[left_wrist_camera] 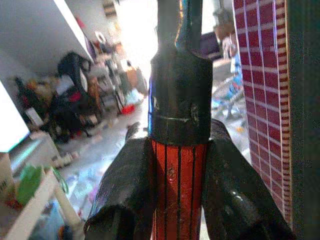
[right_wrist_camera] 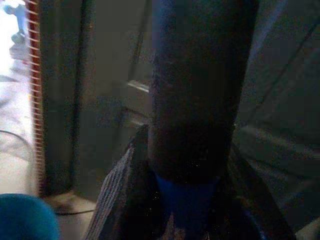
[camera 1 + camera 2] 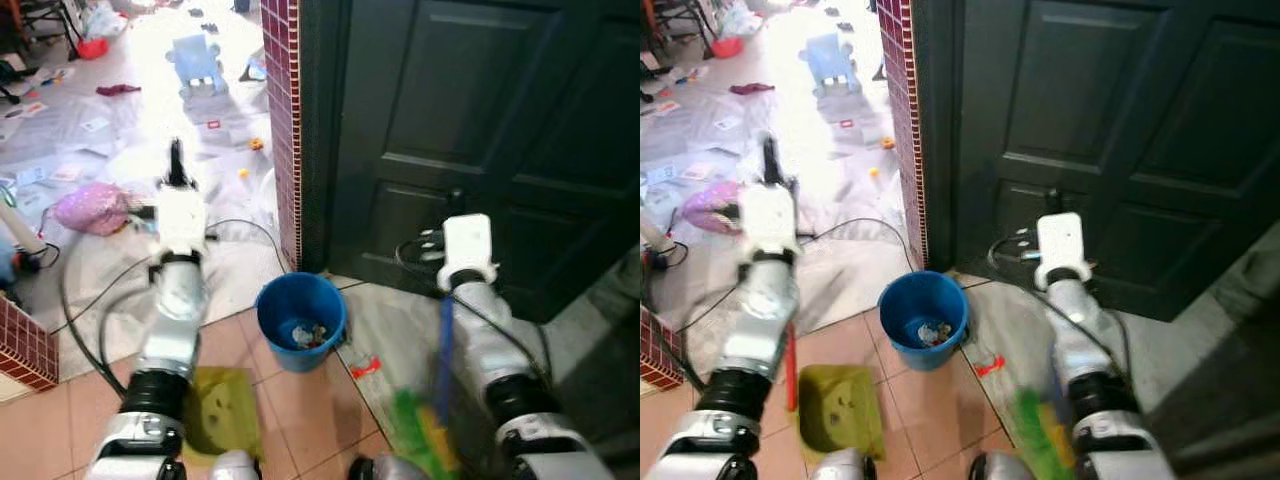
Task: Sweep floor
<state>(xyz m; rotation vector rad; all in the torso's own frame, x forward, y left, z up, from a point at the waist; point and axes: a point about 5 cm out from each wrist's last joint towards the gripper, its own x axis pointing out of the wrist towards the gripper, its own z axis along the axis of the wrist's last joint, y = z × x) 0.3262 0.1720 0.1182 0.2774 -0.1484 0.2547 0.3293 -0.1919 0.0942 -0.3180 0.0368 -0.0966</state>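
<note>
Dark panelled door (image 3: 480, 130) across the far right, shut, with a red-tiled pillar (image 3: 281, 110) at its left edge. Beyond the pillar to the far left, a bright room floor (image 3: 120, 130) strewn with papers, a pink bag (image 3: 92, 209) and a pale blue stool (image 3: 196, 64). Nearer, terracotta floor tiles (image 3: 290, 400) with a black cable (image 3: 85, 320) looping across the pale floor beyond them.

Blue bucket (image 3: 300, 320) standing on the tiles near the foot of the pillar, scraps of litter in its bottom. Small red scrap (image 3: 364, 367) lying just right of the bucket.

Green dustpan (image 3: 840, 408) flat on the tiles, near left, its red handle (image 1: 177, 185) clamped between the fingers of the left hand (image 1: 175, 200); black upper end of the handle sticking up past the wrist. Broom with blue handle (image 3: 444, 350) and green bristles (image 3: 420, 430) at near right, bristles down by the floor; right hand (image 2: 187, 200) closed around the blue handle, close in front of the door.
</note>
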